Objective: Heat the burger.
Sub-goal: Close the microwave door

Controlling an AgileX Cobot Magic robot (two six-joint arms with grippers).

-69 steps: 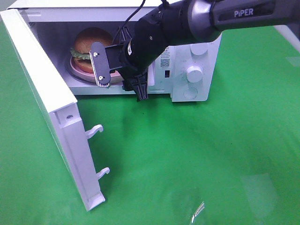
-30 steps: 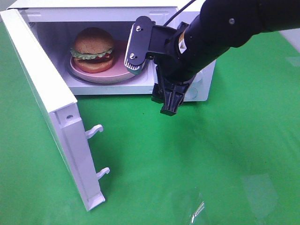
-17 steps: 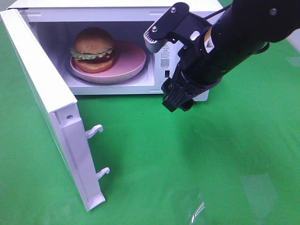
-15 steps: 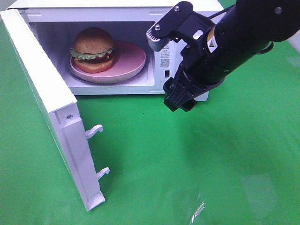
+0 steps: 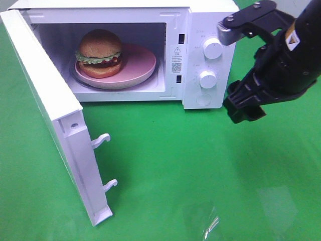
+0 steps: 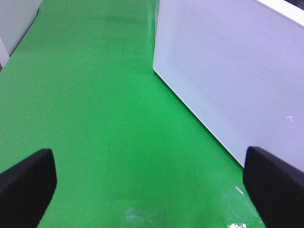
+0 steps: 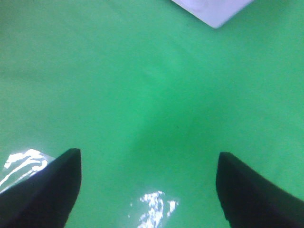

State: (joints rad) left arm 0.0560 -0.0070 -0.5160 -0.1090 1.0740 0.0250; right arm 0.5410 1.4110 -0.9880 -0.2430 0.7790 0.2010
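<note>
the burger (image 5: 99,52) sits on its pink plate (image 5: 142,64) inside the open microwave (image 5: 210,22), a sight only the high camera catches. wrist views show the left pincer (image 6: 149,166) wide beside the door (image 6: 228,71), the right pincer (image 7: 147,161) wide over green desk (image 7: 142,85).

A bright green cloth (image 5: 165,165) covers the whole surface, with shiny glare patches (image 5: 213,224) near the front.

Microwave (image 5: 198,30) label (image 5: 175,52) print too small to read; burger (image 5: 99,50) far side hidden; right arm (image 5: 296,55) cropped at edge.
</note>
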